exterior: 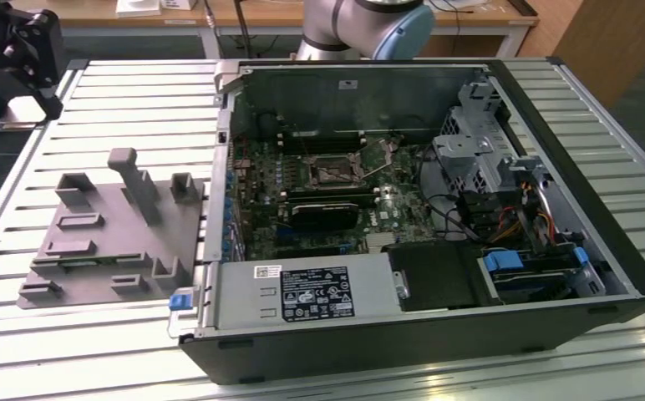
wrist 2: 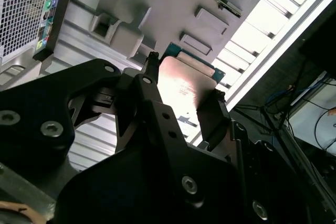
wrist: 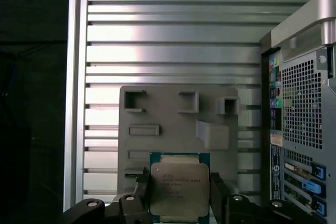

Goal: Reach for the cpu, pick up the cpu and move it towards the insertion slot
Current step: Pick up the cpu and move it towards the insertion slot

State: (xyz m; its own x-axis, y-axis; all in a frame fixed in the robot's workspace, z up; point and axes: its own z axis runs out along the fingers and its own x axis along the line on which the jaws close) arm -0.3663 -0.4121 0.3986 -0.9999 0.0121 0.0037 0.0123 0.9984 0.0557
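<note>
Two fingers [wrist: 143, 188] of gripper [wrist: 180, 195] pinch cpu [wrist: 180, 182] by opposite edges | cpu aloft, apart from grey fixture [wrist: 168, 103] at exterior view's left of case [exterior: 545, 109] | judged light, stiff, slick, fragile: edges only.

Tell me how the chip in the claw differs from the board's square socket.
The cpu has a solid silvery top; the insertion slot has a dark centre framed in metal. The cpu is held by the gripper outside the computer case; the insertion slot lies inside it. Both are square.
</note>
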